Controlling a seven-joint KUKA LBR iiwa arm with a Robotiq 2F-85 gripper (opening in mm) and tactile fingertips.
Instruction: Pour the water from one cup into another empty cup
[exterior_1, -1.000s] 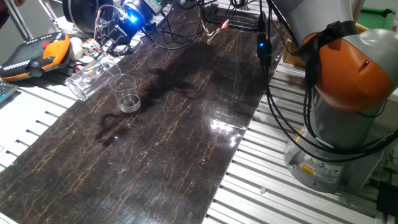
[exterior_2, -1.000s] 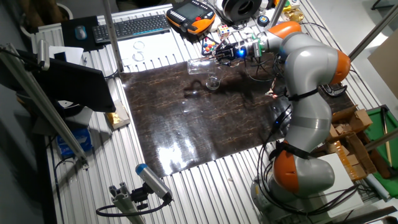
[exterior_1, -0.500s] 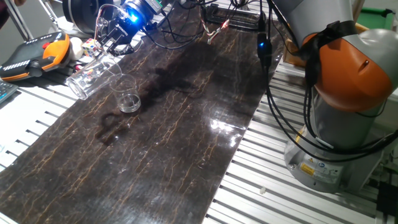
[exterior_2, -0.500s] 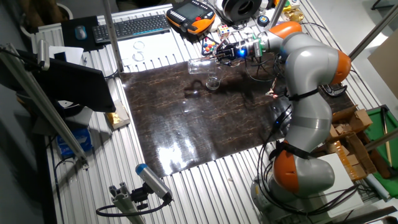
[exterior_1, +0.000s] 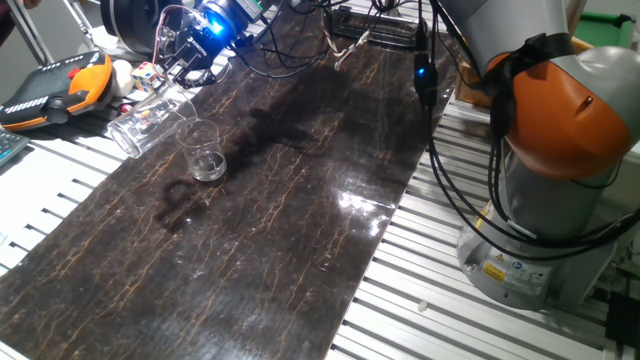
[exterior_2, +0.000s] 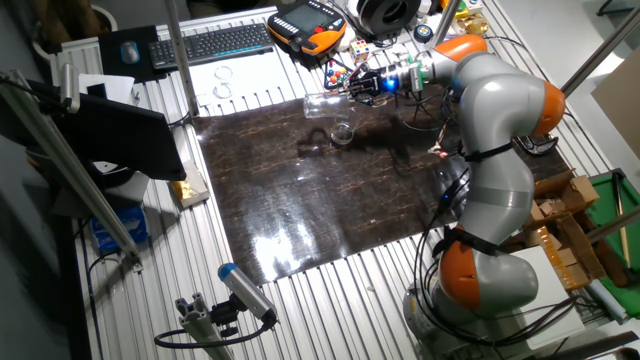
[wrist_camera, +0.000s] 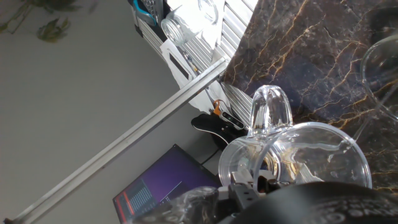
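Fingers (exterior_1: 172, 62) clamped on the wall of tilted tall cup (exterior_1: 147, 119)

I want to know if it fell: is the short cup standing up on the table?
Yes, the short cup stands upright on the dark table.

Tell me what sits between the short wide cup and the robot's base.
Only bare dark marbled mat shows between the shorter cup and the robot base, then slatted aluminium table. One fixed view shows it.

Water: not discernible in either cup. Shorter cup (wrist_camera: 385, 74): cut off by hand view's right edge. Gripper (exterior_1: 178, 62) fingertips: visible at the tall cup.
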